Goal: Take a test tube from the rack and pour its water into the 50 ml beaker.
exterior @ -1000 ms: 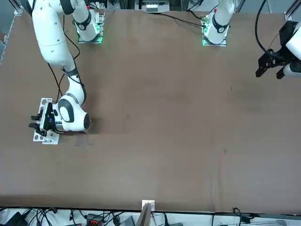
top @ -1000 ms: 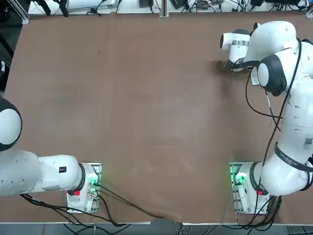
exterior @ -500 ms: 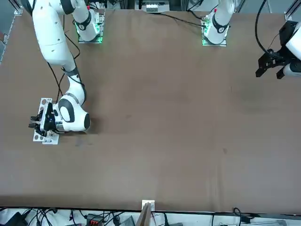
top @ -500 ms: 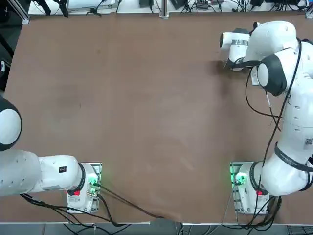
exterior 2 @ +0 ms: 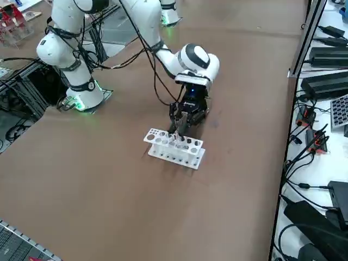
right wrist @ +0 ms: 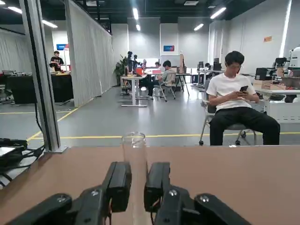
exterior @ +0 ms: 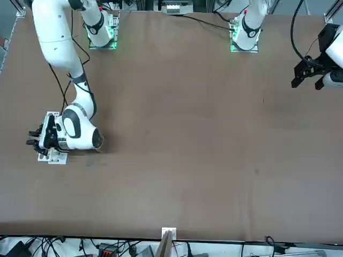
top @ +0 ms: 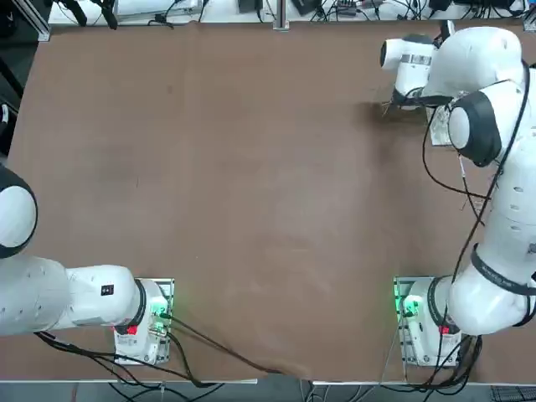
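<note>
Right gripper [right wrist: 135, 187] sits directly over the small white plastic two-tier rack [exterior 2: 175, 148] at the table's right side — fingers clamped on the thin clear glass test tube [right wrist: 134, 154], upright, its mouth above the fingertips.

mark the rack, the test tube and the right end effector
rack [exterior 2: 175, 150], right side view, white top plate.
test tube [right wrist: 134, 145], right wrist view, clear upper wall.
right end effector [right wrist: 137, 186], right wrist view, between the pads, shut on the tube.

claw [exterior 2: 178, 129] over rack [exterior 2: 174, 149] (table's right side)
</note>
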Robot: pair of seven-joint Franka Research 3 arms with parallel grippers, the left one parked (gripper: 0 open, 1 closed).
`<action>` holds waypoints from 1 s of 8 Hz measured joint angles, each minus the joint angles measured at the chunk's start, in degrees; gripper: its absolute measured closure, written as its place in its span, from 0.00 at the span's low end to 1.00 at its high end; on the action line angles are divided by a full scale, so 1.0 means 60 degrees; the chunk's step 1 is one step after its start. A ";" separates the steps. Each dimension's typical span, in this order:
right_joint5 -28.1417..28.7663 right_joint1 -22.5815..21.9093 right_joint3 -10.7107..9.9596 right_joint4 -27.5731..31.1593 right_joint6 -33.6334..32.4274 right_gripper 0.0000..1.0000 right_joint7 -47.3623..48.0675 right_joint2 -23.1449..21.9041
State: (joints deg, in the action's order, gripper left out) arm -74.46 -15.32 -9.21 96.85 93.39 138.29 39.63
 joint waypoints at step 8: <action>0.1829 -0.0607 0.0103 -0.0744 -0.0032 0.78 -0.2649 -0.2222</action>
State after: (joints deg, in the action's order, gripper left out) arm -63.49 -18.97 -8.59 92.38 93.19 122.39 26.30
